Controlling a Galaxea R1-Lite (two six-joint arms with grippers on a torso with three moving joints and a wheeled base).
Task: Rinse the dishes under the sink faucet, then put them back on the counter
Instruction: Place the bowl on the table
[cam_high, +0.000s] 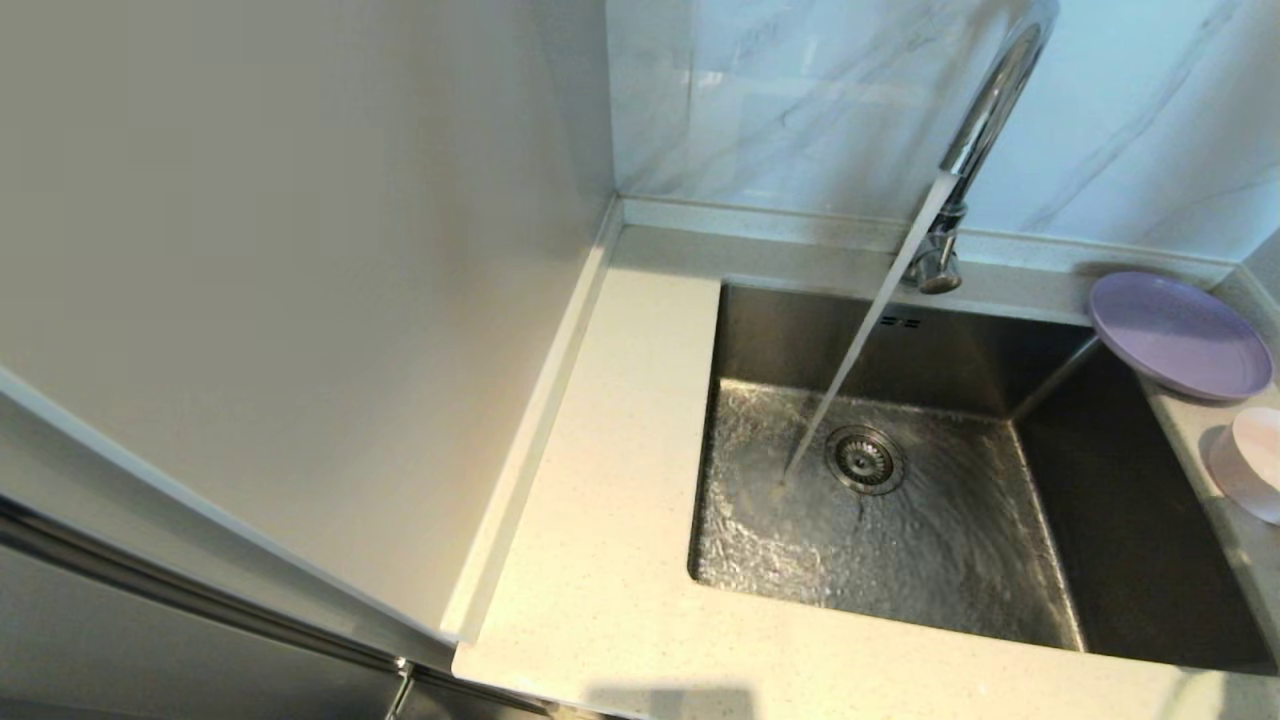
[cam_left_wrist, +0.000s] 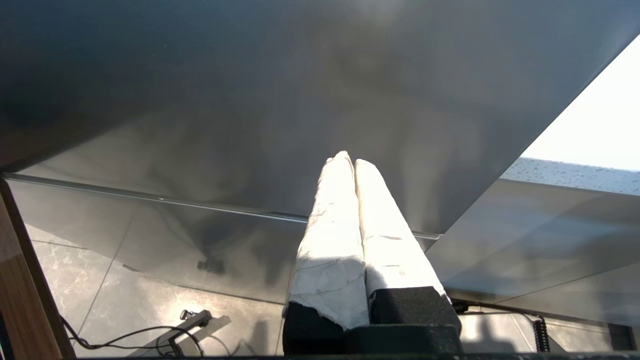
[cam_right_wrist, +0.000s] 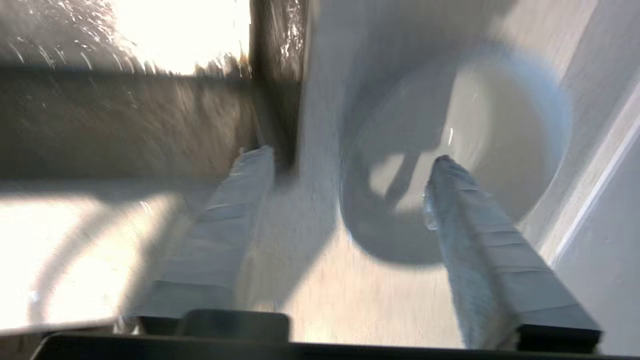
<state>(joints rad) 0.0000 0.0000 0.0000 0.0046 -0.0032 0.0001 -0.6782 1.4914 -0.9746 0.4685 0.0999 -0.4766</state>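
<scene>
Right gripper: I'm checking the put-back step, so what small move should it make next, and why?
Probably move in to get the bowl's rim between the fingers, then close. The right gripper is open, one finger over the bowl's rim, nothing between the fingers. The bowl sits on the counter near the lavender plate. Water runs from the faucet, so rinsing the bowl may come next.

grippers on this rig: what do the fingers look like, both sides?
Left gripper: two long tapered fingers wrapped in creased white tape, on black blocky mounts. Right gripper: the same long wrapped fingers, tape ridged in bands, black bases. No cables or markings visible.
</scene>
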